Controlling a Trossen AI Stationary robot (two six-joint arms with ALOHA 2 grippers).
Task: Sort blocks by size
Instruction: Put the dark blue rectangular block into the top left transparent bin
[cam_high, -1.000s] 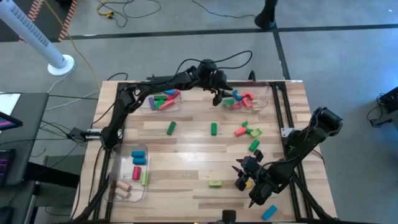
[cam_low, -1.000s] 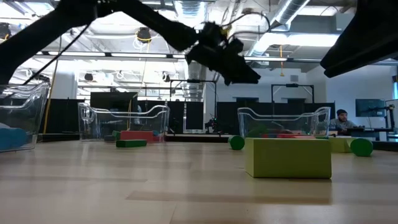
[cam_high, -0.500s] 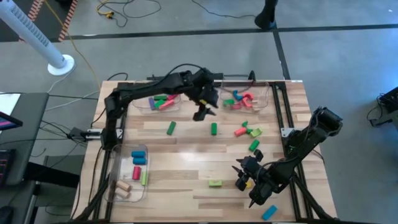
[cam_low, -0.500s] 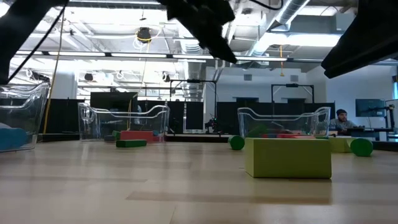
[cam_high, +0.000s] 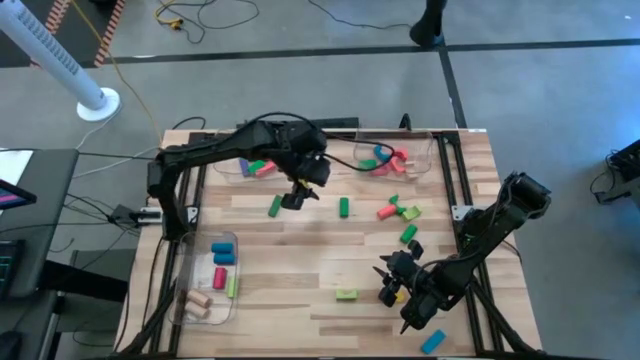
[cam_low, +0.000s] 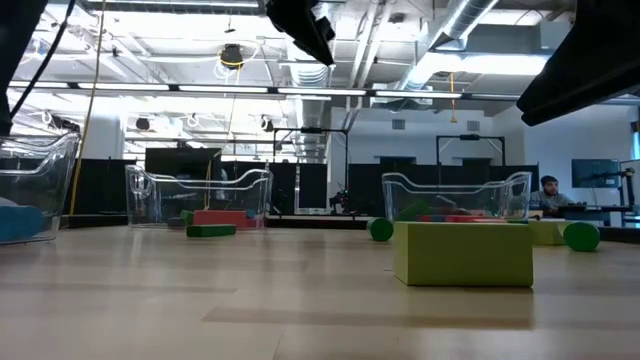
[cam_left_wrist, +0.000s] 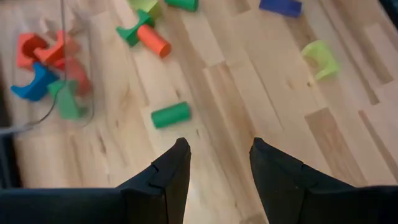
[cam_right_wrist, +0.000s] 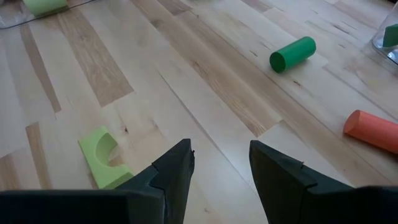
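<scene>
From above, I see my left gripper (cam_high: 297, 196) over the table's far middle between two green blocks (cam_high: 275, 206), my right gripper (cam_high: 392, 272) near a lime arch (cam_high: 346, 294). At table level, that arch (cam_low: 463, 254) sits closest. Both wrist views show released, empty fingers (cam_left_wrist: 168, 174); a green cylinder (cam_left_wrist: 170, 114) lies ahead.

coloured blocks (cam_high: 343, 207) lie scattered on the wood, others in bins.

The left arm reaches across the table's far middle, its gripper (cam_high: 296, 197) open and empty. The right gripper (cam_high: 388, 283) waits open at the near right.
</scene>
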